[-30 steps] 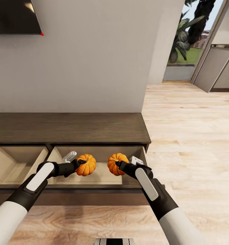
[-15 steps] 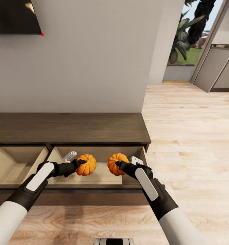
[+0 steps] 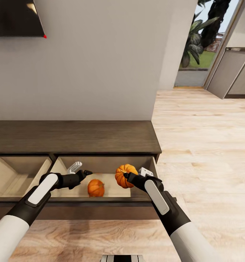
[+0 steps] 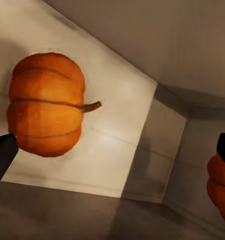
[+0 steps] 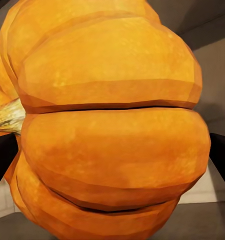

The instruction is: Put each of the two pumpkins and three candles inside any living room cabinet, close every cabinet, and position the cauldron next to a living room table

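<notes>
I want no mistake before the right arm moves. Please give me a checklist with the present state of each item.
1. Left gripper is open and free of its pumpkin: ok.
2. Released pumpkin lies inside the open cabinet compartment, on the pale floor: ok.
3. Right gripper is shut on the second pumpkin: ok.
4. Second pumpkin is over the same open compartment: ok.
5. Room beside the released pumpkin for the second one: ok, pale floor shows to its right.
6. Candles in the cabinet: cannot tell.
7. Cabinet closed: not ok, two compartments stand open.
</notes>
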